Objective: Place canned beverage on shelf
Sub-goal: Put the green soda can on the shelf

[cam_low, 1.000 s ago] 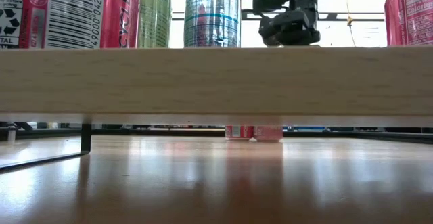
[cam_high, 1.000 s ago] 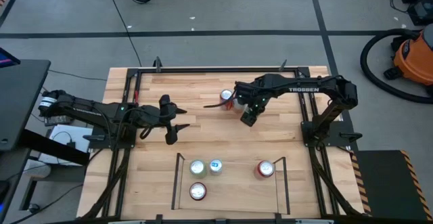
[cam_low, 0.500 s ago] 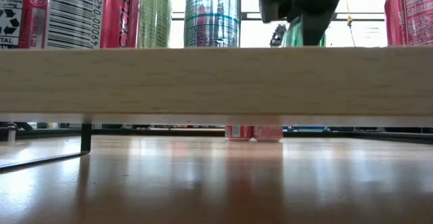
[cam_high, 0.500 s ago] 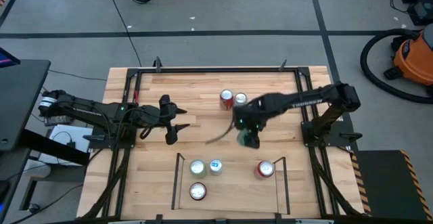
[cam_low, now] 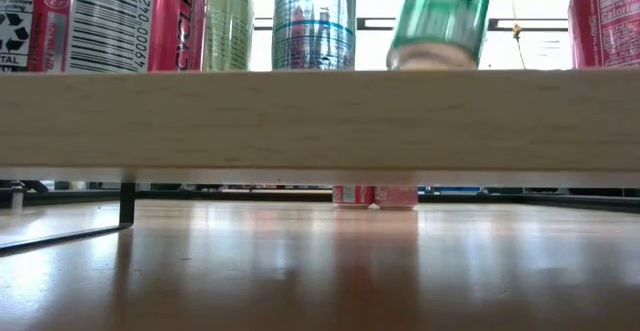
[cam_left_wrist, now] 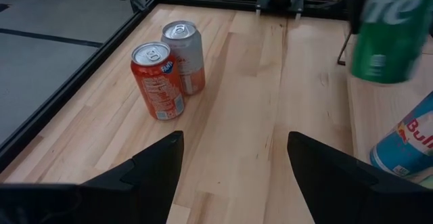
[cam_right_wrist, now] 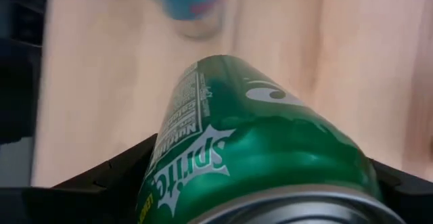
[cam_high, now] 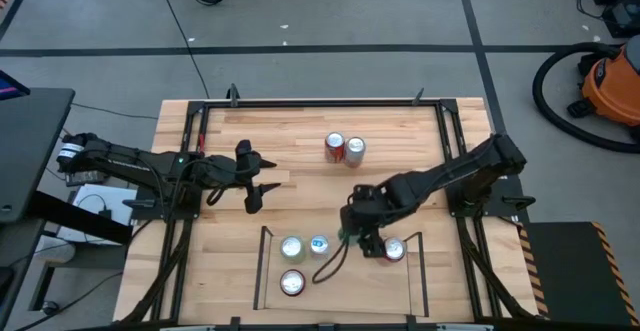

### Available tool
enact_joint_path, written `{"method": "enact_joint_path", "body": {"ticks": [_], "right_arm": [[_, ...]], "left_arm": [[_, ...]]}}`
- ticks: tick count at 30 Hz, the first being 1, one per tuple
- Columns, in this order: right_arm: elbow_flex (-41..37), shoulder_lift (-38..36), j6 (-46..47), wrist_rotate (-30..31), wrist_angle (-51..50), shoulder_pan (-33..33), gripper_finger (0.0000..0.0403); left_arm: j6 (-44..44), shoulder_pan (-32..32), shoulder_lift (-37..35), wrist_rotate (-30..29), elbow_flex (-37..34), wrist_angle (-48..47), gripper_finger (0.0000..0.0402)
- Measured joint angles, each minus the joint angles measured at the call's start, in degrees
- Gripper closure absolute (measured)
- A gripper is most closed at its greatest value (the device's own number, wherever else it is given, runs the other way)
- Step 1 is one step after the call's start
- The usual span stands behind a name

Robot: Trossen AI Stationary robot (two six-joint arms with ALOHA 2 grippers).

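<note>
My right gripper (cam_high: 362,233) is shut on a green soda can (cam_low: 440,16) over the shelf (cam_high: 265,271), between a blue can (cam_high: 318,244) and a red can (cam_high: 392,249). The green can fills the right wrist view (cam_right_wrist: 257,149) and shows in the left wrist view (cam_left_wrist: 392,28). From above, the gripper hides most of it. My left gripper (cam_left_wrist: 233,163) waits open at the table's left (cam_high: 255,176), touching nothing. An orange can (cam_left_wrist: 157,80) and a silver can (cam_left_wrist: 184,56) stand upright on the far part of the table. My right gripper pinches the green can's upper side wall (cam_right_wrist: 162,163) between its two fingers, one on each side. The fingers come steeply from above. The can hangs tilted, its bottom end (cam_low: 430,59) low over the shelf's wood floor (cam_low: 320,121); whether it touches I cannot tell.
On the shelf also stand a pale green can (cam_high: 291,247) and a red can (cam_high: 292,283) toward its left. A black metal frame (cam_high: 320,102) borders the tabletop. Bare wood lies between the shelf and the two far cans.
My right gripper has swung from beside the two far cans toward the table's near edge, rolling as it went, and now stands over the shelf. The green can has come with it and now shows large and tilted in the low view.
</note>
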Motion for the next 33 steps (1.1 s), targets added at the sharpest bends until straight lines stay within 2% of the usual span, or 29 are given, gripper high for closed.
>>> {"method": "enact_joint_path", "body": {"ticks": [7,20,24,33], "right_arm": [[8.3,5.9,-2.1,0.7,-1.7,5.0,0.0062],[14.3,12.8,-2.7,0.9,-7.2,16.2,0.0062],[14.4,12.7,2.3,1.2,-7.3,18.6,0.0062],[14.4,14.9,20.2,-0.3,-10.4,22.9,0.0062]], "left_arm": [[0.2,0.0,0.0,0.0,0.0,-0.1,0.0127],[1.5,0.0,0.0,0.0,0.0,-0.1,0.0127],[1.6,0.0,0.0,0.0,0.0,-0.1,0.0127],[-1.7,0.0,0.0,0.0,0.0,-0.2,0.0127]]}}
